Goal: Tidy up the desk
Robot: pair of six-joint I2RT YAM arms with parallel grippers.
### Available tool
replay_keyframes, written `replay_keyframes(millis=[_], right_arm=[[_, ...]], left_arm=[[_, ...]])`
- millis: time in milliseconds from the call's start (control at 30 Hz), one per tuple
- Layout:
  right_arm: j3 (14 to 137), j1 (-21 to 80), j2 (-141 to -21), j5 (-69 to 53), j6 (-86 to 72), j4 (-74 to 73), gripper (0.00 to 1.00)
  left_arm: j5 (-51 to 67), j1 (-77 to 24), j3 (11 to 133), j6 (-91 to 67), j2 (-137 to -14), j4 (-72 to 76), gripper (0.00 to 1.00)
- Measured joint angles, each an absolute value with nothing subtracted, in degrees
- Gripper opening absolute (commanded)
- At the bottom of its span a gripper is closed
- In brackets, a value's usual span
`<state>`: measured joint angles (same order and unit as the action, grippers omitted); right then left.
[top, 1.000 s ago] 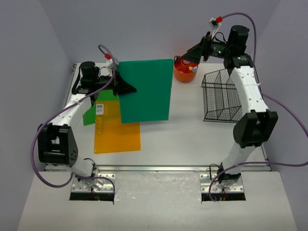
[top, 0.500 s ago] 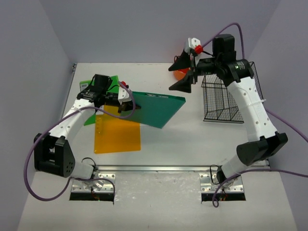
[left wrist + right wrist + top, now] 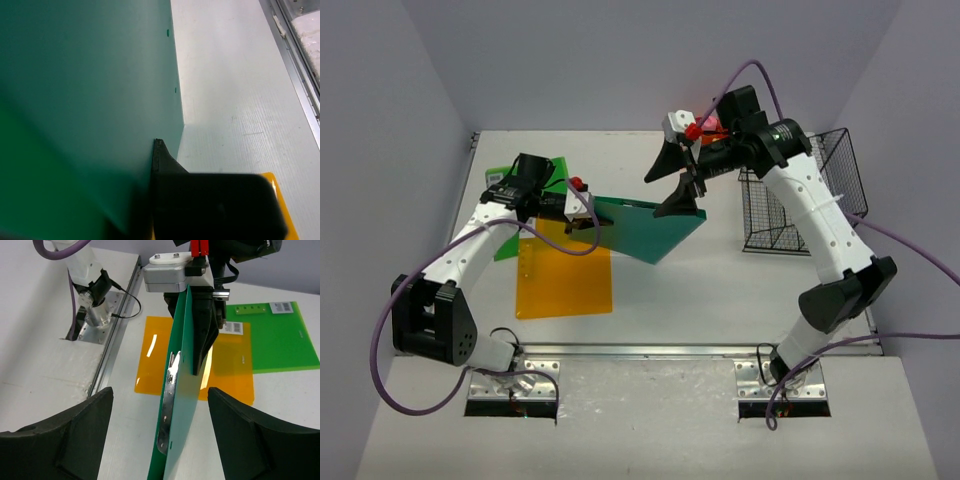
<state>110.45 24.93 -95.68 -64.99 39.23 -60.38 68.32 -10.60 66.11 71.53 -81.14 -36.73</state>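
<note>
The desk (image 3: 720, 280) is a white tabletop. My left gripper (image 3: 582, 212) is shut on a dark green folder (image 3: 650, 230) and holds it tilted on edge above the desk. In the left wrist view the folder (image 3: 85, 100) fills the left side, with one black finger (image 3: 162, 155) pressed against it. My right gripper (image 3: 672, 185) is open, its jaws on either side of the folder's free edge without touching it. The right wrist view shows the folder (image 3: 187, 390) edge-on between my open fingers (image 3: 65, 435), with its metal clip (image 3: 167, 405).
An orange folder (image 3: 565, 275) lies flat at front left, overlapping a light green folder (image 3: 505, 240) behind it. A black wire basket (image 3: 800, 205) stands at the right. A metal rail (image 3: 650, 350) runs along the front edge.
The left gripper swung the green folder from facing the camera down to a tilted, edge-on pose. The right arm moved left from the back corner until its open jaws flanked the folder's edge.
</note>
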Motion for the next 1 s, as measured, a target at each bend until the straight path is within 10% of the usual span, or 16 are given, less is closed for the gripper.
replay_keyframes(millis=[300, 433, 500, 600, 767, 1000], right_arm=[[113.3, 31.0, -101.6, -54.2, 40.0, -64.9, 0.75], [114.8, 32.6, -104.3, -48.4, 39.0, -65.5, 0.47], [113.7, 33.2, -104.4, -44.1, 37.8, -64.5, 0.17], [113.0, 33.7, -104.2, -39.0, 36.2, -62.6, 0.0], [116.0, 34.3, -104.9, -31.2, 33.2, -63.7, 0.0], [119.5, 33.8, -103.5, -25.0, 26.3, -66.6, 0.0]], left_arm=[[68.4, -10.9, 66.1, 70.7, -81.2, -36.6, 0.0], [68.4, -10.9, 66.1, 69.2, -81.3, -36.0, 0.0], [68.3, -10.9, 65.9, 67.8, -81.3, -34.9, 0.01], [67.9, -10.8, 65.5, 65.5, -81.3, -33.6, 0.17], [66.7, -10.8, 64.7, 61.1, -81.3, -30.3, 0.98], [60.9, -10.8, 60.3, 45.7, -77.1, -18.0, 1.0]])
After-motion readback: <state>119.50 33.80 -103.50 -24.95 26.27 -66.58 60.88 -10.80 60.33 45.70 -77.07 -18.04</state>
